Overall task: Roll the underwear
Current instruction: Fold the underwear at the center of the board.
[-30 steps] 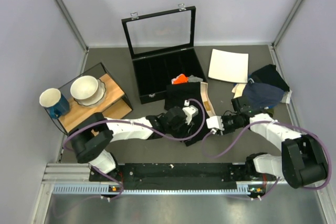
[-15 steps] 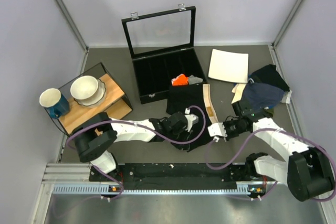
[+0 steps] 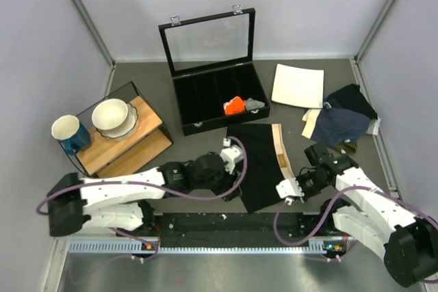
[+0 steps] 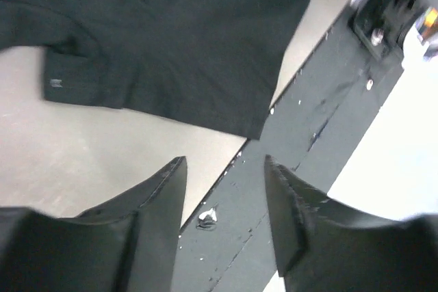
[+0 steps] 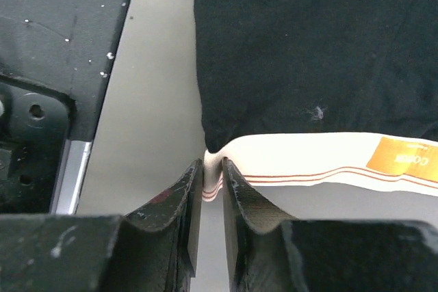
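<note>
The underwear [image 3: 259, 162] is black and lies flat on the grey table, with its beige waistband [image 3: 282, 155] along the right edge. My right gripper [image 3: 290, 190] is shut on the near end of the waistband [image 5: 308, 158]. The strip is pinched between its fingertips [image 5: 213, 172], below the black fabric [image 5: 308, 46]. My left gripper [image 3: 231, 188] is open and empty, just left of the underwear's near left corner. In the left wrist view the gripper [image 4: 222, 196] hovers over the table's front edge, with the underwear [image 4: 171, 32] ahead of it.
A black case [image 3: 219, 100] with its glass lid raised stands behind the underwear and holds an orange cloth roll [image 3: 235, 105]. A white plate [image 3: 298, 85] and a navy garment [image 3: 342, 121] lie at the back right. A wooden rack holds a bowl [image 3: 113, 115], with a mug [image 3: 68, 131] at its left. A black rail [image 3: 233, 222] runs along the near edge.
Both arms have drawn back toward the near edge. The underwear has come nearer and spread flat. My left gripper has let go of the fabric, and the right still holds the waistband.
</note>
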Controlling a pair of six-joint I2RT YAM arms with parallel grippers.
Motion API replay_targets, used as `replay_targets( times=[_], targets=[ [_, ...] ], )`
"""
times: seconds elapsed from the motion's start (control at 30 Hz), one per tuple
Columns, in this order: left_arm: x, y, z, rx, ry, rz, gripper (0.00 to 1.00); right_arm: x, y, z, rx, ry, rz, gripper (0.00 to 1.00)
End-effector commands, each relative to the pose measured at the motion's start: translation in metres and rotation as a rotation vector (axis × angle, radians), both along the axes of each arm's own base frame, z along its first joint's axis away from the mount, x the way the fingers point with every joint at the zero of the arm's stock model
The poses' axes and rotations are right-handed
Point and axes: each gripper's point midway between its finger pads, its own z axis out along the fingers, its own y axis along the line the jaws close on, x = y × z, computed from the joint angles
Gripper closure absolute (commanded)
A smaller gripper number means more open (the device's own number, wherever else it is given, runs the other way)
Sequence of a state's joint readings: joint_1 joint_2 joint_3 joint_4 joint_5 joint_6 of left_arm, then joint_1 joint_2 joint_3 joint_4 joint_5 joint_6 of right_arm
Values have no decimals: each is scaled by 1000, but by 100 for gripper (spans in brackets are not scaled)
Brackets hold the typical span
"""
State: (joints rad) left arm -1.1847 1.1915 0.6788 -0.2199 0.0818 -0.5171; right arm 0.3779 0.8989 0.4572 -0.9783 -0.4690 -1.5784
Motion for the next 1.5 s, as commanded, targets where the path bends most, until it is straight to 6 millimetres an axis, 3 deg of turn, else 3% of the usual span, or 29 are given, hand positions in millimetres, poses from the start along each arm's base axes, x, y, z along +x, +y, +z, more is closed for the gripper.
replay_targets(
  times=[0.0, 0.03, 0.07, 0.13, 0.2, 0.23, 0.27, 0.3, 0.37, 0.4, 0.43, 0.5, 0.6, 0.67, 0.73, 0.87, 0.97, 1.33, 1.47],
  targets=[
    [55, 32, 50, 23, -277, 148, 35, -15, -2, 7, -4, 49, -15, 76],
    [63, 37, 63, 8, -316, 165, 28, -14, -1, 10, 1, 51, -31, 71],
    [77, 46, 70, 27, -358, 183, 13, -13, 0, 13, 9, 53, -49, 61],
    [86, 49, 84, -3, -365, 154, 10, -4, 9, 30, 57, 50, -102, 55],
    [110, 63, 89, -5, -360, 185, 10, 6, 22, 51, 132, 46, -132, 48],
    [109, 60, 85, -22, -319, 146, 10, 10, 28, 56, 153, 64, -139, 46],
    [122, 68, 83, -9, -320, 166, 10, 18, 32, 64, 184, 70, -161, 43],
    [128, 69, 84, -8, -321, 166, 11, 28, 44, 81, 247, 84, -186, 42],
    [141, 67, 76, 2, -303, 166, 11, 51, 56, 88, 292, 122, -242, 42],
    [146, 64, 76, -1, -300, 171, 11, 65, 65, 103, 331, 140, -295, 42],
    [151, 60, 65, 16, -276, 169, 13, 76, 70, 107, 346, 153, -331, 43],
    [159, 52, 61, 11, -256, 179, 16, 114, 81, 112, 374, 176, -469, 44],
    [170, 47, 27, 65, -162, 244, 22, 163, 86, 107, 364, 200, -659, 50],
    [171, 46, 14, 67, -119, 293, 24, 181, 86, 104, 353, 203, -733, 54],
    [173, 48, -3, 74, -99, 337, 24, 195, 83, 89, 322, 221, -821, 55],
    [170, 42, -19, 46, -43, 363, 28, 202, 83, 75, 320, 265, -881, 57],
    [169, 41, -30, 61, -2, 381, 30, 187, 83, 64, 313, 312, -876, 57],
    [161, 30, -61, 57, 125, 392, 44, 175, 71, 52, 270, 261, -851, 58],
    [158, 27, -68, 56, 163, 393, 55, 171, 70, 52, 270, 254, -839, 58]
  ],
)
